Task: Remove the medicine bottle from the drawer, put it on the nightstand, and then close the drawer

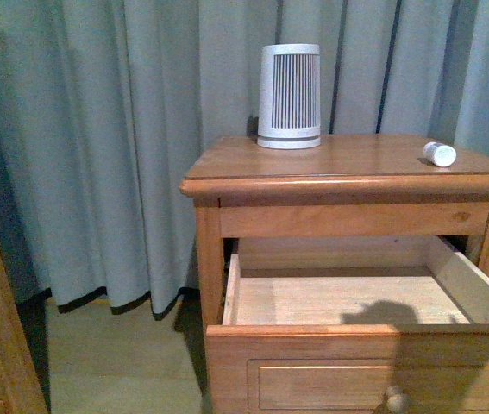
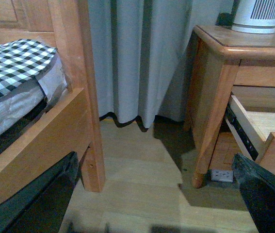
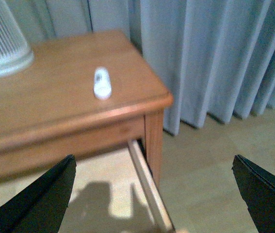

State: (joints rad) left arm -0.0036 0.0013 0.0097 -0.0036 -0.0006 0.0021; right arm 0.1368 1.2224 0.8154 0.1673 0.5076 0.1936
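Since the drawer stands pulled out and bare inside, what is left of the task looks to be the closing. Behind everything hangs a grey-blue curtain (image 1: 97, 129). Before it stands the nightstand (image 1: 347, 164), with its upper drawer (image 1: 313, 332) drawn well forward and only pale wood showing within. A white slatted cylinder (image 1: 289, 95) sits upright at the back of the top. The left gripper (image 2: 155, 155) is spread wide and empty, held back before the gap between the bed and the nightstand. The right gripper (image 3: 153, 158) is likewise spread with nothing between its fingers, above the drawer's right side. A round knob (image 1: 397, 399) shows at the lower edge of the drawer front. Smallest is the bottle (image 1: 439, 154), lying on its side on the top near the right edge, well apart from the cylinder. It is probably light, hard and smooth, so it may roll. The drawer is stiff wood on runners, best pushed flat on the front panel or the knob, gently, so no jolt sets the bottle rolling.
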